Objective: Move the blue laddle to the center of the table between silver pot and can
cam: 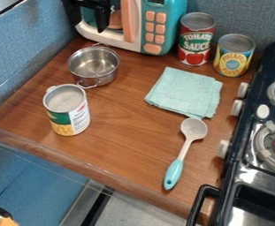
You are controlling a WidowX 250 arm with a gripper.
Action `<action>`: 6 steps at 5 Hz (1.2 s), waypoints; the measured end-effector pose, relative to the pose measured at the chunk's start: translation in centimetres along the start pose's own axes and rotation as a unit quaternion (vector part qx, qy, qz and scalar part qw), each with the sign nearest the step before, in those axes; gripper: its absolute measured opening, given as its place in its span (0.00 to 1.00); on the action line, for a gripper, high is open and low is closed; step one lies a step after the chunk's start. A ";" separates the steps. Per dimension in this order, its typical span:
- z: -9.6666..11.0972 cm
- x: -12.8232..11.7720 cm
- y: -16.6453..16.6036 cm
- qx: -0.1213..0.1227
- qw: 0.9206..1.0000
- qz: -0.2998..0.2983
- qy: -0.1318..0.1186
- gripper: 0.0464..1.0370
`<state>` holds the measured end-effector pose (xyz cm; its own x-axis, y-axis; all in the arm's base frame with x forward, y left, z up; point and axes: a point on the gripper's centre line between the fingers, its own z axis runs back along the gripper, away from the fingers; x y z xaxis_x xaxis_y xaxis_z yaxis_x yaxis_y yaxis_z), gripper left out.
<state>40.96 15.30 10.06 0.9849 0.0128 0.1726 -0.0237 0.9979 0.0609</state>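
The gripper (87,23) hangs open at the top left, in front of the toy microwave and above the back of the table, well away from the ladle. The blue-handled ladle (173,173) lies at the front right of the table, its pale bowl towards the cloth and its handle pointing to the front edge. A silver pot (93,66) stands upright at the back left. Just in front of it, a can (68,110) with a green, white and yellow label stands upright near the left side.
A folded light-blue cloth (185,92) lies right of centre. Behind it stand a red tomato sauce can (195,42) and a yellow can (234,56). The teal and white microwave (158,28) is at the back, and a black stove (246,141) borders the right side.
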 end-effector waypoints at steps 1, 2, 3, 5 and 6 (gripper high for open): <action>-2.0 -0.8 -0.4 -0.010 1.000 -0.002 0.024 0.96; -2.6 -3.2 -5.2 -0.048 0.996 -0.067 0.042 0.96; -0.4 -4.7 -10.4 -0.058 0.990 -0.128 0.026 0.96; -1.2 -10.7 -18.4 -0.071 0.981 -0.164 0.070 0.96; -2.5 -12.8 -19.4 -0.053 0.984 -0.145 0.090 0.96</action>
<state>29.28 -4.03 4.24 0.9621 -0.2724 -0.0135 0.2720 0.9620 -0.0224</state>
